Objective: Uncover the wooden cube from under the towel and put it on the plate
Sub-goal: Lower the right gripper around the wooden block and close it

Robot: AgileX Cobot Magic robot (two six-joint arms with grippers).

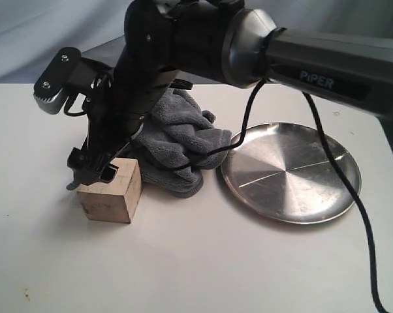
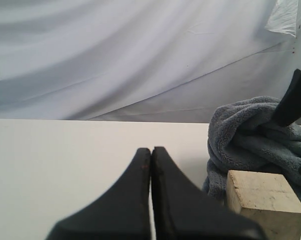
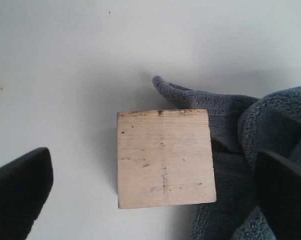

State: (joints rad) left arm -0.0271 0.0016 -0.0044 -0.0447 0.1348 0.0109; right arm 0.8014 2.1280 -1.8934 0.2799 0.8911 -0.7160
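Nearest us on the white counter (image 1: 183,274) sits the cube (image 1: 110,191), uncovered. Its far side lies against the heaped towel (image 1: 180,137), and it is well left of the plate (image 1: 291,173), not on it. The right pincer (image 1: 92,171) hangs well above the cube. In its wrist view the fingers (image 3: 18,192) are spread wide, one over bare counter and one over towel, neither touching the cube's sides. The tips are high over the counter. The right arm (image 1: 327,72) comes in from the right edge and bends steeply down, hiding part of the towel. The left pincer (image 2: 150,195) is well above the counter, pressed together on nothing. Its arm is outside the exterior view.
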